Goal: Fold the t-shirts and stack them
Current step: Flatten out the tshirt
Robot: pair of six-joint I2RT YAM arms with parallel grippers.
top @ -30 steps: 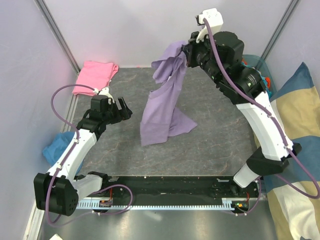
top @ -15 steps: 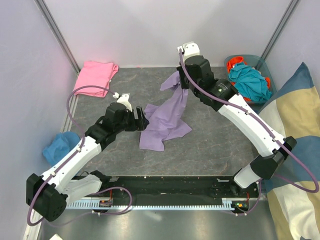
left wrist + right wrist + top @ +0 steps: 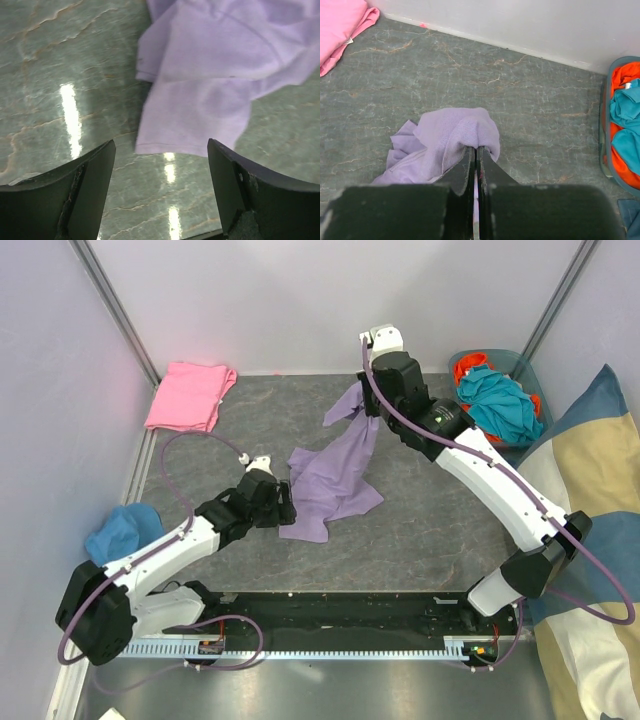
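The lavender t-shirt (image 3: 335, 472) hangs from my right gripper (image 3: 365, 405) down to the grey table, its lower part crumpled there. The right gripper (image 3: 476, 150) is shut on a fold of the shirt (image 3: 450, 135). My left gripper (image 3: 288, 508) is open at the shirt's near left hem. In the left wrist view the hem (image 3: 190, 135) lies just ahead of the open left gripper (image 3: 160, 165), with bare table between the fingers. The pink t-shirt (image 3: 188, 395) lies folded at the far left corner and also shows in the right wrist view (image 3: 340, 27).
A bin (image 3: 515, 360) with teal and orange cloth (image 3: 497, 398) stands at the back right. A blue cloth (image 3: 115, 535) lies off the table's left edge. The striped cushion (image 3: 590, 540) is at the right. White walls close the back and sides.
My right gripper has lowered the lavender shirt from high up, so its lower part now rests on the table. My left arm has moved back and right to the shirt's near hem.
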